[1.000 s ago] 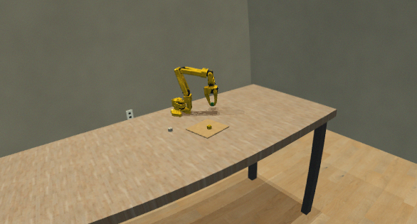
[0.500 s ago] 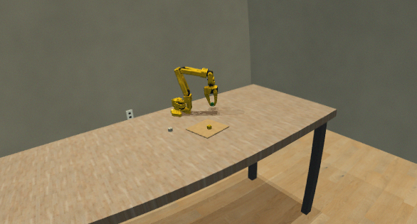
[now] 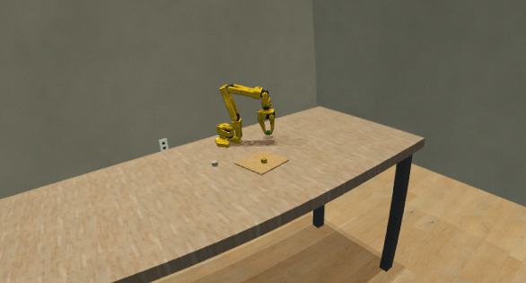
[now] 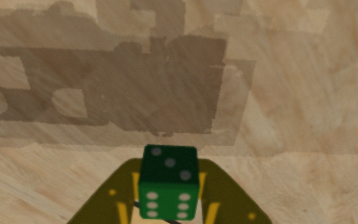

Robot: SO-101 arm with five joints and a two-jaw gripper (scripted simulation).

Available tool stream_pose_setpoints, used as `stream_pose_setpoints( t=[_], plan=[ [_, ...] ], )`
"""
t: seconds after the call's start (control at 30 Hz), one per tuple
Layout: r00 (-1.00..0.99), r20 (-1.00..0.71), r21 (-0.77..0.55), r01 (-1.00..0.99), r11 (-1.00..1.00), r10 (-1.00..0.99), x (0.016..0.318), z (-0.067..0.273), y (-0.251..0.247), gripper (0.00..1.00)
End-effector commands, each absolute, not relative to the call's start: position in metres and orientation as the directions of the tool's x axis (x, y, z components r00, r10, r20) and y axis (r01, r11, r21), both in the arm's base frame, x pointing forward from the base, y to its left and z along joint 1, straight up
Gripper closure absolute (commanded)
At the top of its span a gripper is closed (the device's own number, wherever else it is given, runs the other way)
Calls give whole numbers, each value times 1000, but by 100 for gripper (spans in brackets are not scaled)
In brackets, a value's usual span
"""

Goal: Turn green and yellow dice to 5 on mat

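Note:
My gripper (image 3: 267,131) (image 4: 169,200) is shut on the green die (image 3: 267,132) (image 4: 169,181) and holds it just above the bare table, behind the mat. In the wrist view the die shows a face with 3 pips and a face with 6 pips. The yellow die (image 3: 264,160) lies flat on the tan mat (image 3: 251,163), near its middle. The white die (image 3: 214,163) lies on the table to the left of the mat. The other two dice and most of the mat are out of the wrist view.
The arm's yellow base (image 3: 226,135) stands behind the mat to the left. The wooden table (image 3: 135,202) ends in a front edge and a right edge with dark legs (image 3: 395,211). A wall outlet (image 3: 163,144) is on the back wall.

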State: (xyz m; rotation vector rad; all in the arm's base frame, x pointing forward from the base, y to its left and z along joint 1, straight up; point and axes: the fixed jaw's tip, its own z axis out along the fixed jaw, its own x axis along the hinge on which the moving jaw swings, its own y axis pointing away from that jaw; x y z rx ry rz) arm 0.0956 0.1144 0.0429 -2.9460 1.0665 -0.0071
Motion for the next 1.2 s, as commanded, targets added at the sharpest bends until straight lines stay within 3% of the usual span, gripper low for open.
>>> stream_pose_setpoints(
  t=[0.0, 1.17],
  plan=[
    [771, 0, -49, -636, -770, -637, 97, 46, 119, 100],
    [771, 0, -49, -636, -770, -637, 97, 33, 119, 100]
  ],
)
